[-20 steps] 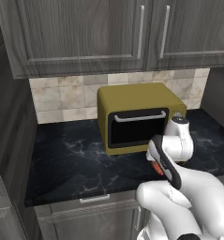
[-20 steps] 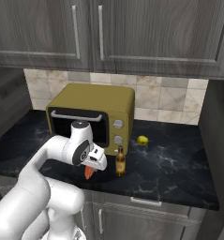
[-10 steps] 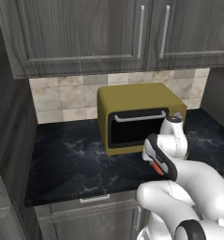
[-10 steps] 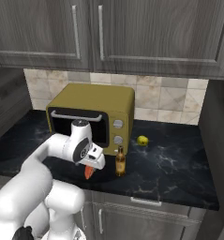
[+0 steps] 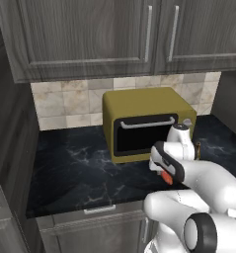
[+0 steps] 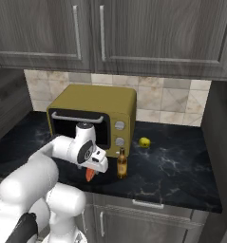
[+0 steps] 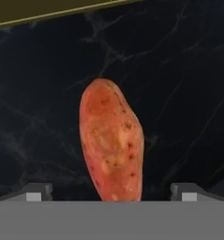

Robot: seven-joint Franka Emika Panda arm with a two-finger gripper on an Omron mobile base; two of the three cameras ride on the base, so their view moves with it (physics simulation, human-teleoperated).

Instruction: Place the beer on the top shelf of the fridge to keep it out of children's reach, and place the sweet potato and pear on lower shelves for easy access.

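Gripper (image 7: 111, 191) hovering over sweet potato (image 7: 112, 147), jaws wide open, nothing gripped.
Toaster oven (image 6: 93, 116) sitting at back of the black counter (image 6: 172, 166); beer (image 6: 121, 164) standing just in front of its right corner; pear (image 6: 144, 142) lying further back, right of oven; potato lying on counter between the 2 fingertips, apart from both.

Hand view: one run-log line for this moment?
pincer: open | target: orange-red sweet potato between tips, ungripped, on black marble counter | brown glass beer bottle, yellow-green pear: on counter
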